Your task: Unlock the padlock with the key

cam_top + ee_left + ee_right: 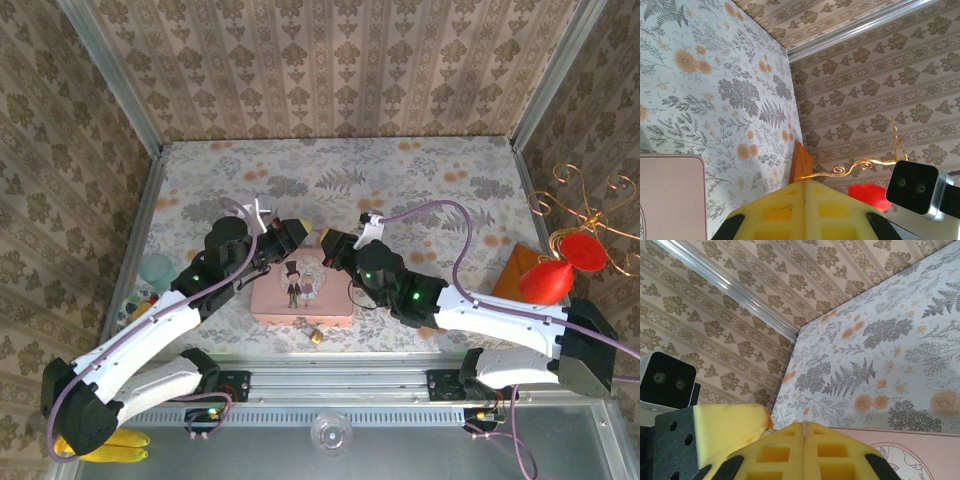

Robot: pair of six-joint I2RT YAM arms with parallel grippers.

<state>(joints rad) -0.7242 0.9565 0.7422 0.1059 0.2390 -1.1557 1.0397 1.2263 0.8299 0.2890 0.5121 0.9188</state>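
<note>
Yellow-padded left gripper (805,188) and right gripper (804,429) are both closed tight; they hold the key between them.
Padlock (316,336) lies behind them, toward the bases: we judge it light, hard, slippery; pinch its brass body flats.

- Setting: a laboratory robot test cell, dressed to resemble a domestic interior.
- Walls (340,70): flat panels papered in a beige damask pattern, joined at the corners by bare aluminium posts (112,80).
- Table (430,170): covered by a printed floral sheet that runs up to the walls.
- Near edge: a slotted aluminium rail (340,385) carries the bases of the left arm (150,325) and the right arm (500,315), with cables exposed.
- Props: a pink tin (275,300) and a red ornament (560,268) on gilt wire.
</note>
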